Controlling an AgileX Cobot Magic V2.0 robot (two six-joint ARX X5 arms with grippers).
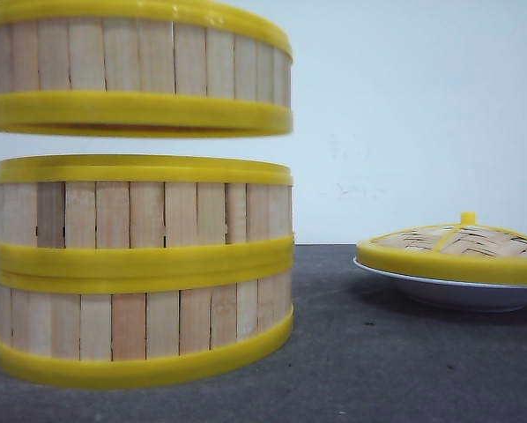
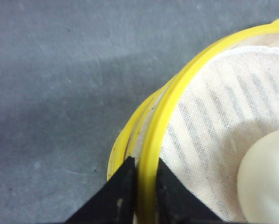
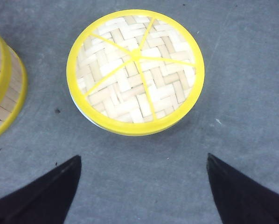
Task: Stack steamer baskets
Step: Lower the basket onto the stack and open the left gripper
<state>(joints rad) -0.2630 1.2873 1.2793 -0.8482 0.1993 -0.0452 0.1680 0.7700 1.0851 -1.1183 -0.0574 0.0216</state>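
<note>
Steamer baskets are mid-stack: two already sit one on the other on the dark counter, and the third basket hangs in the air directly above them, a clear gap showing between its bottom rim and the top rim of the stack. In the left wrist view the left end effector is clenched on the yellow rim of that lifted basket, one finger outside and one inside; a cloth liner and a pale bun lie within. The right end effector is spread wide, grasping nothing, over the woven lid, which rests on a white plate well apart to the right. The placing step seems to be in hand. Next comes a straight descent, keeping rims concentric and the basket level, then letting go once it seats.
</note>
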